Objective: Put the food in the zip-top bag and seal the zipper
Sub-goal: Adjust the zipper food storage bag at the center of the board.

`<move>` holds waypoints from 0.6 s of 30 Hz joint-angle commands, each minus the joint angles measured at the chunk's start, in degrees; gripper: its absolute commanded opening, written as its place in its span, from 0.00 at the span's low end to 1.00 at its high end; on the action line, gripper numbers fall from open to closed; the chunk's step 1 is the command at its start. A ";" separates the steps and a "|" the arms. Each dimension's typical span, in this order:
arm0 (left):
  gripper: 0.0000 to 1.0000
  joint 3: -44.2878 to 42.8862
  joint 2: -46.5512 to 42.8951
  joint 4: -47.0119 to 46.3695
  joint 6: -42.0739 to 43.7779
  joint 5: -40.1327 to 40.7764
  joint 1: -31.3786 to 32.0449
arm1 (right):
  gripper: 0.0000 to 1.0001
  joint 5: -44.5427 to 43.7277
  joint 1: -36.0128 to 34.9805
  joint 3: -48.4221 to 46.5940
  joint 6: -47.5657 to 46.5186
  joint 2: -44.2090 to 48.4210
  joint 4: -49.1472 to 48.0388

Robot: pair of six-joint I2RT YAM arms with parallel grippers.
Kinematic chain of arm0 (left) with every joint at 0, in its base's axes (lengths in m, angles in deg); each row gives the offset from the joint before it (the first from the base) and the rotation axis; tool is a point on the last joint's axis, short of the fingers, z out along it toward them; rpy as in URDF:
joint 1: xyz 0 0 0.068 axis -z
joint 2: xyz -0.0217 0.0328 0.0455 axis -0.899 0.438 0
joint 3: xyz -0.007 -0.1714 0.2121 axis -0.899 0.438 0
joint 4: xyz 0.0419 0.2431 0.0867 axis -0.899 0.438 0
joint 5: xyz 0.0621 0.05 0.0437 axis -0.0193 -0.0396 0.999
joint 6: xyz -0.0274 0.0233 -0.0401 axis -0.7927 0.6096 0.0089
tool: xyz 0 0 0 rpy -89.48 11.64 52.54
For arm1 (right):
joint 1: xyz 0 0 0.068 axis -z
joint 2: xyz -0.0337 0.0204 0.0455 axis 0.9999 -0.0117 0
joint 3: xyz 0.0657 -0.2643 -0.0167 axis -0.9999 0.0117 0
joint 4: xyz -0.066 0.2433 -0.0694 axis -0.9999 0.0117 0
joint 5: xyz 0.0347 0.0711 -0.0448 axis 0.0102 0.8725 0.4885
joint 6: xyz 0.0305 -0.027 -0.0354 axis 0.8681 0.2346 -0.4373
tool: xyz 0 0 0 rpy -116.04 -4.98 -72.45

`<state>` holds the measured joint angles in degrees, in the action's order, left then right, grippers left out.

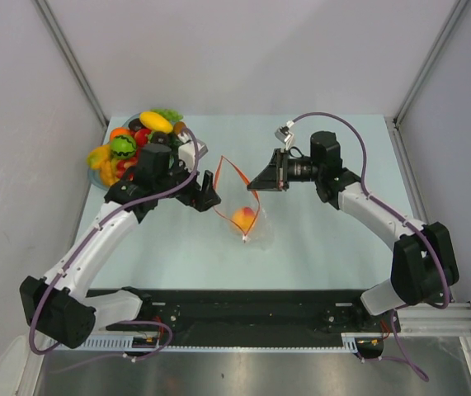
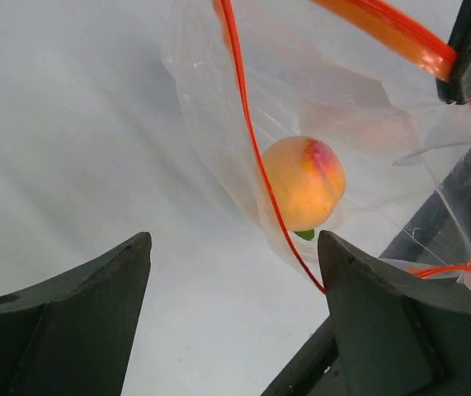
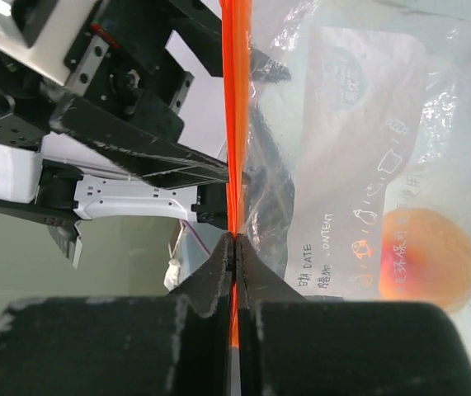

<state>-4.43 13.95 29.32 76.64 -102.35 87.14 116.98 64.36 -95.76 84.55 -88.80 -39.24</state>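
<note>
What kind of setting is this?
Probably a lab robot cell, not a kitchen: plain grey panel walls enclose a pale table, left arm and right arm are bolted to a black rail, and the food is glossy toy pieces.

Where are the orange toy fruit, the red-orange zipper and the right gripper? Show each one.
orange toy fruit [image 2: 303,183]: left wrist view, middle of its skin.
zipper [image 3: 235,124]: right wrist view, strip above the closed jaws.
right gripper [image 3: 235,241]: right wrist view, where its jaws meet on the strip.

zip-top bag [image 2: 206,99] clear crinkly plastic, glossy; zipper [image 2: 251,140] smooth orange plastic; peach [image 2: 303,182] semi-gloss; left gripper [image 2: 235,247] matt black.
</note>
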 commanded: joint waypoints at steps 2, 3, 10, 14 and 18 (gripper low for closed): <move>0.73 1.56 1.04 -3.68 -5.33 -4.35 0.09 | 0.00 1.21 -0.17 0.36 2.40 2.57 -4.01; 0.66 1.30 1.57 -2.20 -4.54 -4.53 0.09 | 0.00 1.39 -0.08 0.36 2.93 2.66 -4.36; 0.14 -15.19 4.21 12.38 2.14 -5.06 -0.26 | 0.00 -4.57 4.66 -6.29 -13.08 4.85 19.23; 0.04 -21.20 5.71 20.83 2.94 -9.27 -0.09 | 0.00 -9.08 5.81 -9.39 -22.19 6.35 35.25; 0.00 -19.80 4.83 19.88 3.11 -10.51 1.05 | 0.00 -8.45 5.29 -10.54 -23.69 8.63 36.86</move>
<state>-24.39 19.33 44.88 78.04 -109.67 87.34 109.59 70.39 -102.97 67.76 -84.15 -10.76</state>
